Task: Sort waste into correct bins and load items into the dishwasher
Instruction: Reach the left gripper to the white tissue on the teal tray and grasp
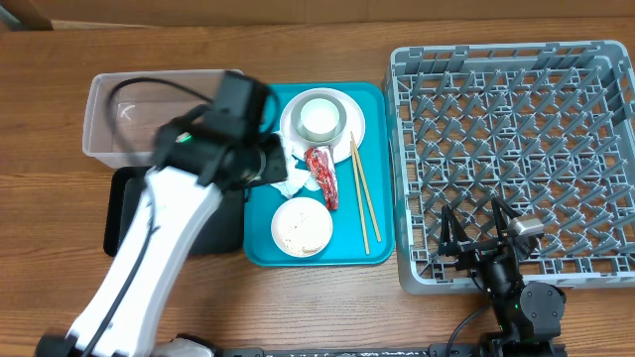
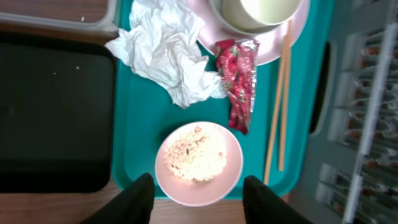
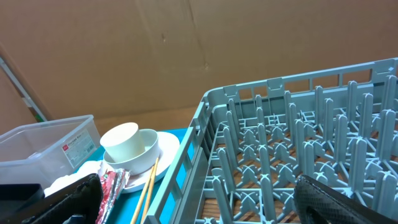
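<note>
On the teal tray [image 1: 260, 248] lie a crumpled white tissue [image 2: 165, 50], a red wrapper [image 2: 239, 81], wooden chopsticks [image 2: 278, 106], a white bowl of rice grains [image 2: 199, 162], and a plate [image 1: 355, 127] bearing a bowl with a cup [image 1: 319, 117]. My left gripper [image 2: 198, 202] is open above the rice bowl, its fingers well clear of the bowl's rim. My right gripper [image 3: 199, 202] is open and empty over the grey dish rack's [image 1: 516, 149] front left corner. The clear tub [image 1: 119, 124] and black tray [image 1: 124, 213] stand left of the teal tray.
The left arm [image 1: 179, 228] crosses over the black tray and the clear tub. The dish rack fills the right of the table. Bare wood lies in front of the teal tray and behind it.
</note>
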Controlling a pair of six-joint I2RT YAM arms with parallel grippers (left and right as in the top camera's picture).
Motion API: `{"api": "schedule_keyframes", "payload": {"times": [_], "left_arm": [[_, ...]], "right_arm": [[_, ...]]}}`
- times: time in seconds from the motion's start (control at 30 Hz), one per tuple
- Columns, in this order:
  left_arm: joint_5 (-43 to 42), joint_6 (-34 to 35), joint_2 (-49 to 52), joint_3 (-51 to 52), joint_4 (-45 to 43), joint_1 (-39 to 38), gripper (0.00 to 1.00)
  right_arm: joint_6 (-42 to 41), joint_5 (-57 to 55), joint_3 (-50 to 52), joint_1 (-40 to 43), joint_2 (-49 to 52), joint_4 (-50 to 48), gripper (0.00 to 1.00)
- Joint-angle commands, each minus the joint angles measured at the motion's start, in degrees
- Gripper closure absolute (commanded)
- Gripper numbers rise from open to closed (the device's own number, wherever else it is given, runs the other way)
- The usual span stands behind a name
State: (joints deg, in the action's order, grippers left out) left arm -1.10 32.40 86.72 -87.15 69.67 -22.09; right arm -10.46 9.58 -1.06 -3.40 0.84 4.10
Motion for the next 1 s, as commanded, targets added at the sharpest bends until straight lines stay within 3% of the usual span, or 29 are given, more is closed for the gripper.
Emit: {"api": "schedule_keyframes", "payload": {"times": [0.0, 0.23, 0.63, 0.87, 0.97], "left_arm": [[5.1, 4.1, 5.8, -1.1, -1.4, -1.7, 0.48], [5.1, 4.1, 17.3, -1.1, -6.3, -2.3, 0.44], [6.0, 4.1, 27.4, -1.1, -10.1, -2.4, 0.41], [6.5, 4.1, 31.4, -1.1, -10.5, -2.3, 0.42], [7.5, 4.0, 31.6, -1.1, -11.3, -2.3, 0.46]], "right_arm": [[0.0, -0.5, 0.6, 0.3, -0.7, -0.3, 0.0], [0.0, -0.5, 0.6, 0.3, -0.7, -0.3, 0.0], [0.0, -0.5, 0.6, 0.3, -0.7, -0.3, 0.0], [0.0, -0.5, 0.6, 0.3, -0.7, -0.3, 0.0], [0.0, -0.5, 0.6, 0.3, -0.7, -0.3, 0.0]]}}
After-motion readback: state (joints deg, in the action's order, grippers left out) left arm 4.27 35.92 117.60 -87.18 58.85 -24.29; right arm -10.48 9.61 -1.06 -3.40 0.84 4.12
